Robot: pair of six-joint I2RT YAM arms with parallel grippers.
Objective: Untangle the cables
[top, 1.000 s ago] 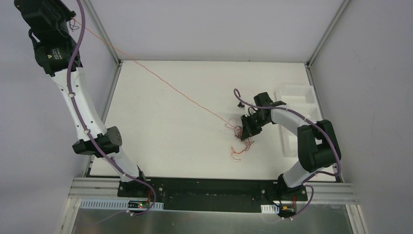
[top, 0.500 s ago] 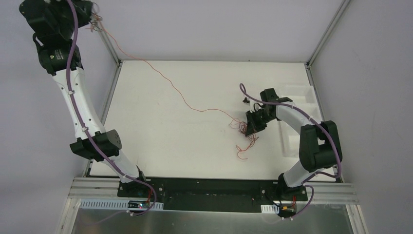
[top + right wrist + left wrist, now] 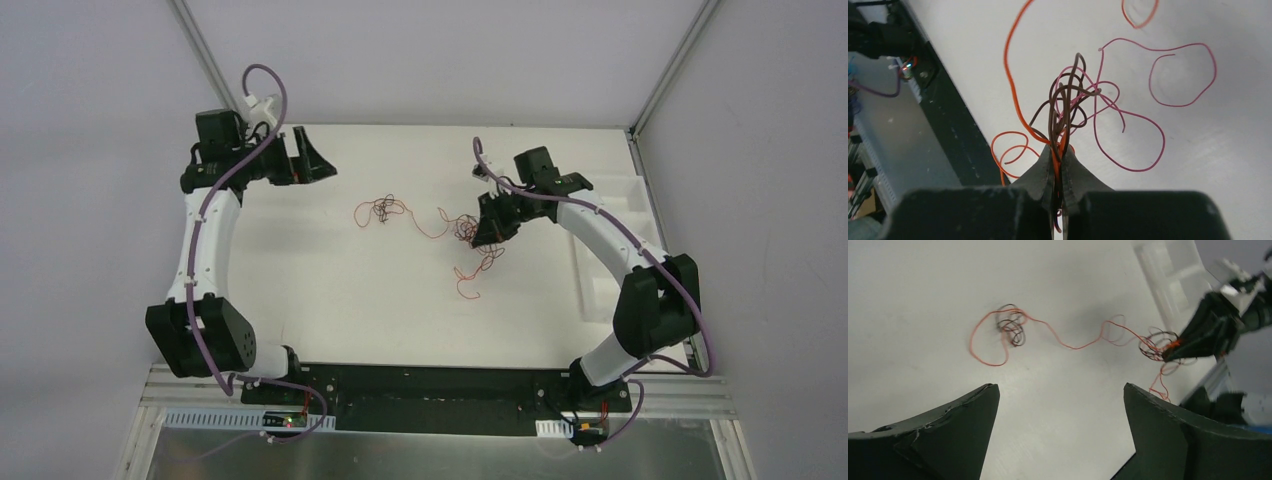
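The cables lie in two clumps joined by one slack red strand (image 3: 428, 226). A small clump (image 3: 380, 211) of dark and orange curls rests mid-table, seen also in the left wrist view (image 3: 1013, 328). My left gripper (image 3: 322, 163) hovers left of it, open and holding nothing (image 3: 1060, 390). The larger tangle (image 3: 468, 233) of brown, orange and magenta wire hangs from my right gripper (image 3: 488, 226), which is shut on it (image 3: 1058, 150). Orange loops (image 3: 467, 281) trail below onto the table.
A white compartment tray (image 3: 612, 196) stands at the table's right edge, behind the right arm. The black base strip (image 3: 430, 386) runs along the near edge. Metal frame posts (image 3: 205, 60) rise at the back corners.
The left arm swung down from high at the back left to well above the table and opened; the long strand it pulled taut now lies slack in a clump. The right gripper shifted back-left with its tangle.
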